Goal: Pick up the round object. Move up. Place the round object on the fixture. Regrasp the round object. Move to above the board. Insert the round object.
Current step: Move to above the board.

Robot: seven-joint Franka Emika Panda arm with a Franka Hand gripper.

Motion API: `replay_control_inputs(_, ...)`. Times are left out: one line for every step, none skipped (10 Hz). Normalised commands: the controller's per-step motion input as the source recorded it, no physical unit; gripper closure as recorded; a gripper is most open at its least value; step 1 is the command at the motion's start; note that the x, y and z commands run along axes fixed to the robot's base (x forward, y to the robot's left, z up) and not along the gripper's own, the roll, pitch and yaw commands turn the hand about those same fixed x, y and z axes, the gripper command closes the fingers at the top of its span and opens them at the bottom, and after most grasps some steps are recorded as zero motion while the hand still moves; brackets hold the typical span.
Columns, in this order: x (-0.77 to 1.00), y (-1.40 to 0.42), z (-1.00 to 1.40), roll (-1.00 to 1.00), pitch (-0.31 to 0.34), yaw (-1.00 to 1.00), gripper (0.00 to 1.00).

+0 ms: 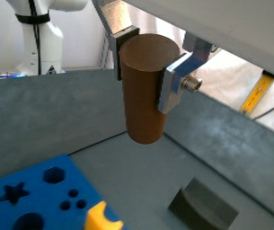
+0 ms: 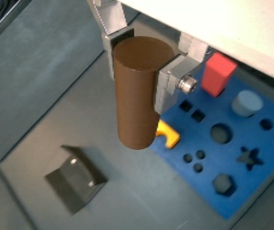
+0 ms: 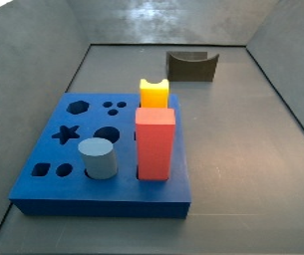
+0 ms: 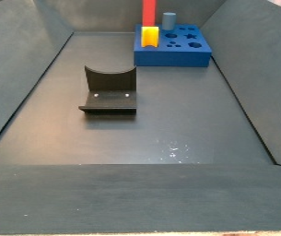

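Note:
My gripper (image 1: 149, 63) is shut on the round object (image 1: 144, 90), a reddish-brown cylinder peg held at its upper end and hanging down, in both wrist views (image 2: 139, 90). It hangs well above the grey floor. The fixture (image 1: 201, 206), a dark block with a U-shaped notch, stands on the floor below; it also shows in both side views (image 3: 191, 65) (image 4: 108, 89). The blue board (image 2: 229, 144) with star, hexagon and round holes lies off to one side of the peg. The gripper and the peg are out of both side views.
On the board (image 3: 61, 159) stand a red block (image 3: 154, 144), a light-blue cylinder (image 3: 99, 159) and a yellow piece (image 3: 154, 95). Grey walls (image 4: 19, 83) enclose the floor on all sides.

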Motion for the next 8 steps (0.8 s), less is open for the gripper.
replay_control_inputs(-0.08, 0.01, 0.00, -1.00, -0.092, -0.10, 1.00)
replay_control_inputs(-0.08, 0.03, 0.00, -1.00, -0.097, -0.09, 1.00)
replay_control_inputs(-0.07, 0.04, 0.00, -1.00, -0.102, -0.09, 1.00)
replay_control_inputs(-0.07, 0.04, 0.00, -1.00, -0.110, -0.08, 1.00)
replay_control_inputs(-0.06, 0.04, 0.00, -1.00, -0.118, -0.07, 1.00)
replay_control_inputs(-0.06, 0.04, 0.00, -1.00, -0.126, -0.07, 1.00)
replay_control_inputs(-0.06, 0.04, 0.00, -1.00, -0.137, -0.07, 1.00)
replay_control_inputs(-0.06, 0.04, 0.00, -1.00, -0.160, -0.04, 1.00)
